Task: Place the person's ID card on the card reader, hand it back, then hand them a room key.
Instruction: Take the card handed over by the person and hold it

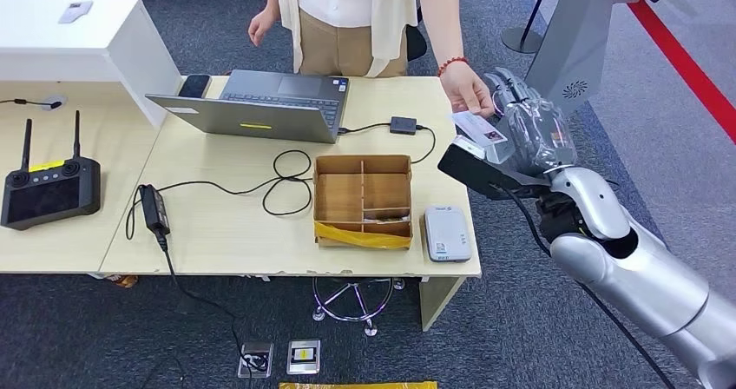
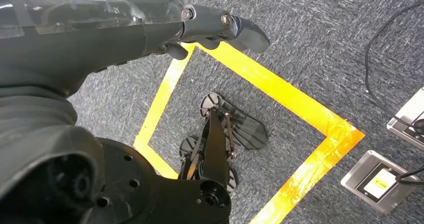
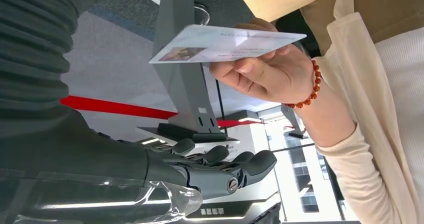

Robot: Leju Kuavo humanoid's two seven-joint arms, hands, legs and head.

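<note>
A person stands across the table, and their hand (image 1: 464, 85) holds a white ID card (image 1: 479, 128) over the table's far right corner. My right hand (image 1: 528, 128) is raised just beside the card. In the right wrist view the person's hand (image 3: 260, 71) pinches the ID card (image 3: 225, 43), while my fingers (image 3: 225, 169) lie spread and apart from it, holding nothing. The white card reader (image 1: 447, 233) lies near the table's front right edge. A cardboard divider box (image 1: 363, 200) sits next to it. My left hand (image 2: 215, 26) hangs over the floor, holding nothing.
An open laptop (image 1: 269, 102) stands at the far side of the table (image 1: 226, 241), with a phone (image 1: 194, 85), cables and a power adapter (image 1: 154, 208) near it. A black remote controller (image 1: 48, 189) lies on the left desk. A grey kiosk stand (image 1: 577, 37) rises behind my right hand.
</note>
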